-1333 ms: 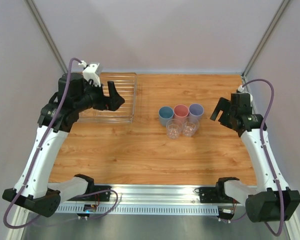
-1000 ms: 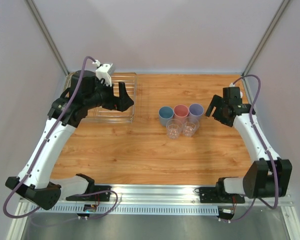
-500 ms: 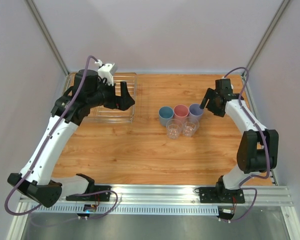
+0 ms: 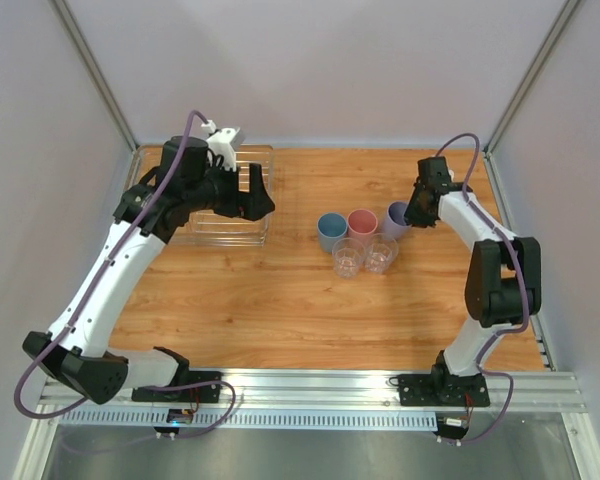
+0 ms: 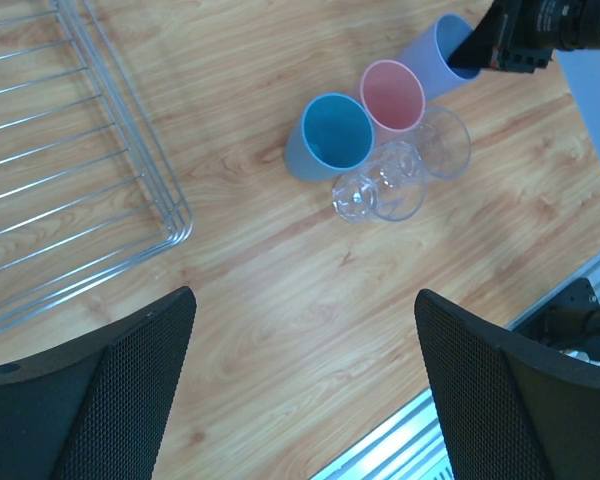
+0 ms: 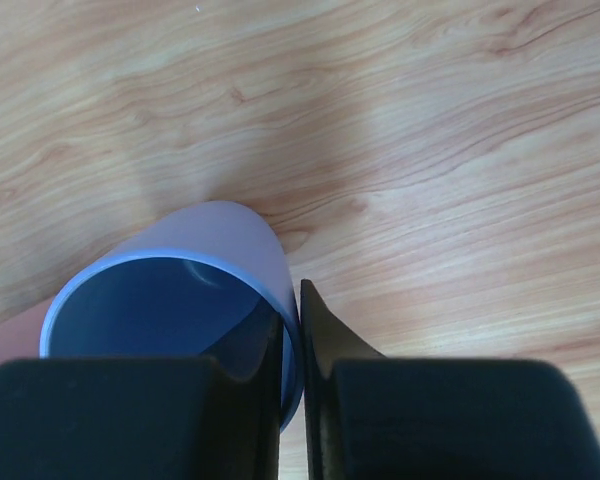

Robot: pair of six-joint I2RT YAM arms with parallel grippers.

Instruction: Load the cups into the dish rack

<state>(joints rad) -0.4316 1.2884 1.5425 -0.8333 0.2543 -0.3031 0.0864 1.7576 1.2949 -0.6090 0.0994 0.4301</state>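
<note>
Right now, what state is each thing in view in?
lavender cup: wall pinched at the rim, one finger inside, one outside.
right gripper: shut on the lavender cup.
left gripper: open, empty.
blue cup: standing, open end up, untouched.
pink cup: standing, open end up, untouched.
clear tumblers: standing, untouched.
dish rack: no cup in the part that shows.

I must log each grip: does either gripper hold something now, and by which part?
The right gripper pinches the lavender cup by its rim, one finger inside, one outside. The left gripper holds nothing.
</note>
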